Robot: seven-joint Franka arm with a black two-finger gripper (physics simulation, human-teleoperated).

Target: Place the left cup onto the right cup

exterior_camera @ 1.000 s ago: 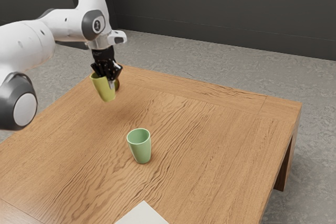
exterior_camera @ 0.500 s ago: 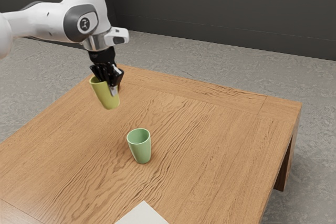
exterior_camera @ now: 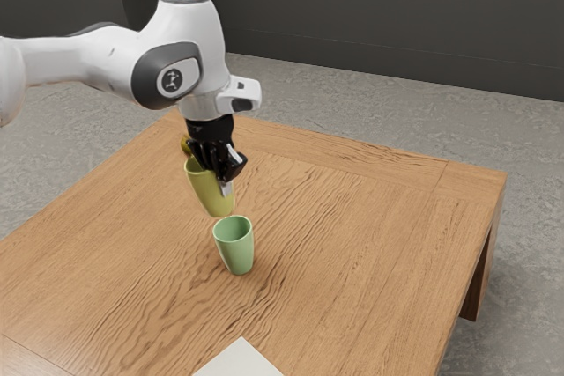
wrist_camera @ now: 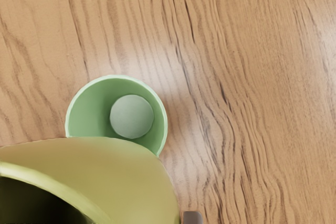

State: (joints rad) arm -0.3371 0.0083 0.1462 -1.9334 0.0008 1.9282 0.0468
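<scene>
Green cup (exterior_camera: 233, 246) mouth unblocked (yellow cup (exterior_camera: 209, 189) just above), free tabletop (exterior_camera: 370, 235) around

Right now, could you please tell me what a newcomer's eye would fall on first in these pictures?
First, the olive-yellow tapered cup, tilted in the air, its rim pinched in the black two-finger gripper. Close below it stands the pale green tapered cup, upright and open-mouthed on the wooden table; the wrist view looks down into it.

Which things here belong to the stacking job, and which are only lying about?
Job: yellow-green cup, held in the gripper; light green cup, upright on the table.
Lying about: white sheet at the table's near edge.
</scene>
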